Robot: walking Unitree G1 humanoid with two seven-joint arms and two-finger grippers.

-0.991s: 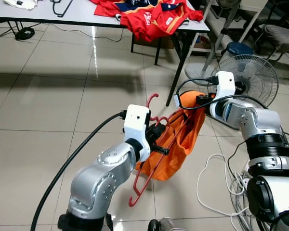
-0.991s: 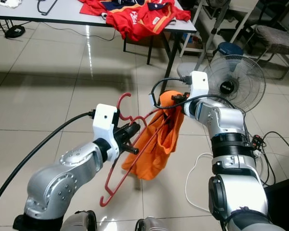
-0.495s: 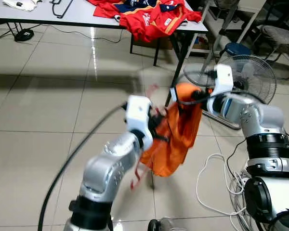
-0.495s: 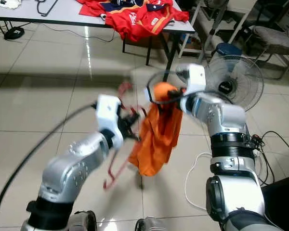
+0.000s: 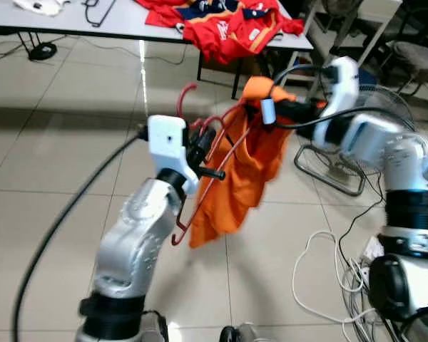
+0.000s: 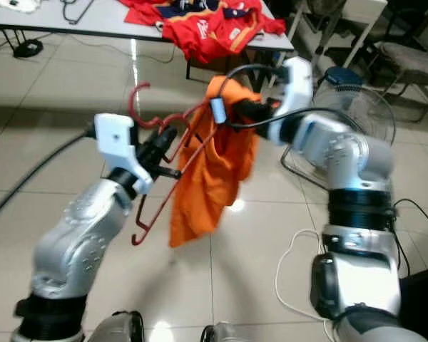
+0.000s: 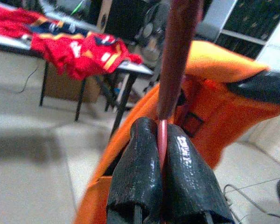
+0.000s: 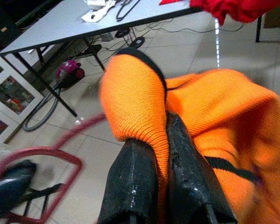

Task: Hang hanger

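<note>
A dark red wire hanger (image 5: 212, 167) hangs in the air in front of me, hook (image 5: 186, 95) upward. My left gripper (image 5: 208, 140) is shut on its wire; in the left wrist view the thin red wire (image 7: 162, 140) runs between the two black fingers (image 7: 135, 172). An orange garment (image 5: 242, 171) droops from the hanger's right side. My right gripper (image 5: 265, 108) is shut on the garment's top edge; in the right wrist view orange cloth (image 8: 140, 102) folds over the black fingers (image 8: 130, 182).
A grey table (image 5: 121, 21) stands ahead with red garments (image 5: 228, 25) heaped on it and a dark hanger (image 5: 100, 8). A standing fan (image 5: 342, 167) and white cables (image 5: 321, 271) lie on the tiled floor at right. Chairs (image 5: 414, 50) stand at far right.
Both arms have lifted and carried the hanger and orange garment upward and forward toward the table. The camera view has shifted a little too.
</note>
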